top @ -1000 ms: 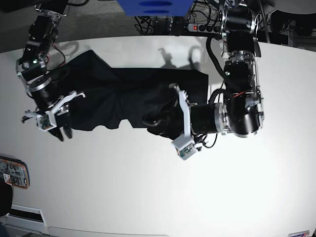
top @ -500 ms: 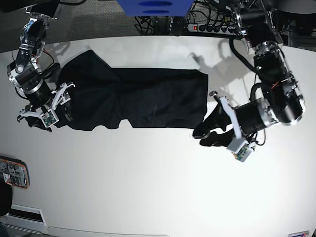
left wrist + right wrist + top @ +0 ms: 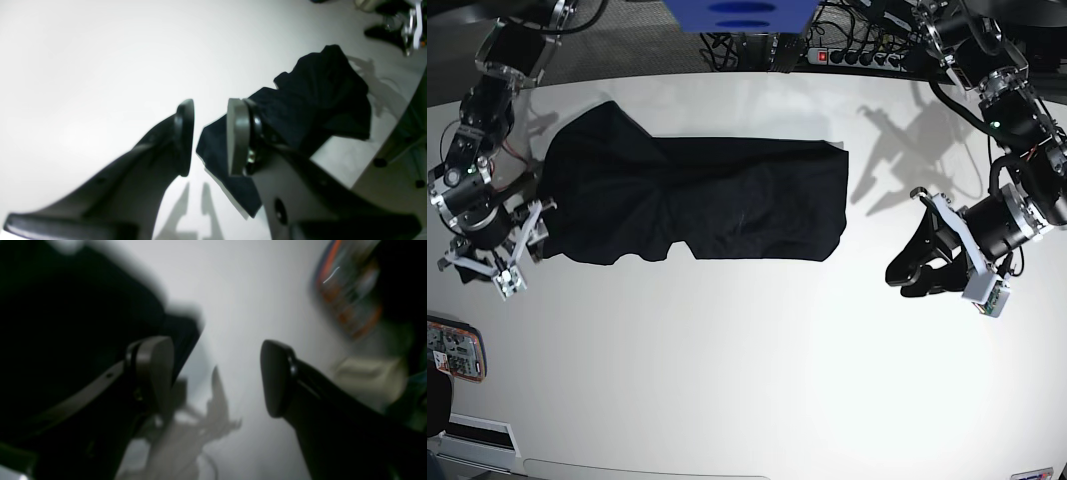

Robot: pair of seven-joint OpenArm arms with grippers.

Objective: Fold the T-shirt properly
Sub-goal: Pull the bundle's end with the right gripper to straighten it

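T-shirt [image 3: 697, 200] flat on table [image 3: 747, 380]. Left gripper [image 3: 210, 136] narrowly parted, empty. Right gripper [image 3: 217, 376] wide, empty (wrist view blurred; shirt's near edge indistinct).

bright overhead light, hard shadows on the white table [image 3: 757, 380]; right wrist view blurred.
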